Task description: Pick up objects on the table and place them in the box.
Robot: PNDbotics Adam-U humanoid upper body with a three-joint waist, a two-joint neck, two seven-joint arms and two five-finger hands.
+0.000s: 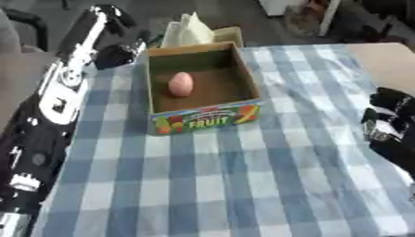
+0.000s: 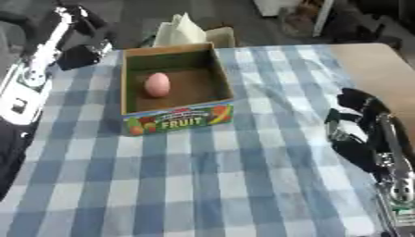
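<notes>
A cardboard box with "FRUIT" printed on its front wall stands on the far half of the table. Inside it a pink, egg-shaped object lies on the brown floor, toward the left. My left arm runs up the left side, and its hand hovers just outside the box's far left corner; it is a dark blur. My right hand hovers at the table's right edge, well away from the box, fingers relaxed and holding nothing.
A blue and white checked cloth covers the table. Bare tan tabletop shows at the far right. Behind the box stand a pale folded sheet and a small cardboard piece. Dark furniture lies beyond.
</notes>
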